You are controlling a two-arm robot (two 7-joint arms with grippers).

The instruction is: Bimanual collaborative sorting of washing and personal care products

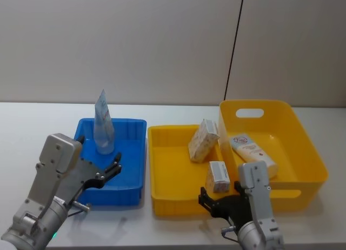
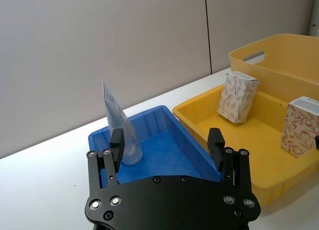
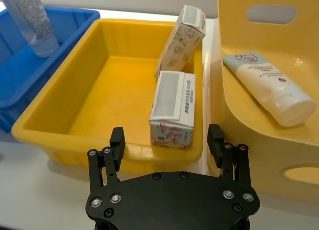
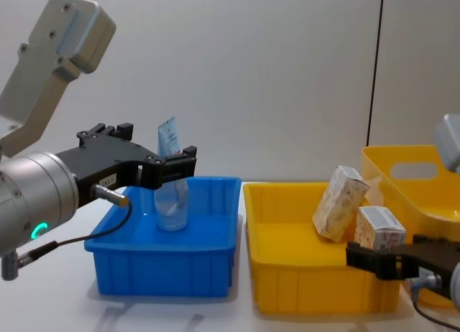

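Tube (image 1: 102, 125) stands at the blue bin's (image 1: 132, 177) back edge; both grippers (image 1: 110, 170) (image 1: 219, 202) hover open-jawed at bin fronts.

From my chest camera, I saw my left gripper (image 4: 176, 167) open above the blue bin (image 4: 167, 254), beside the upright tube (image 4: 171, 190). 2 cream boxes (image 4: 339, 202) sat in the yellow tray (image 4: 316, 289), right gripper (image 4: 366, 260) low beside it.
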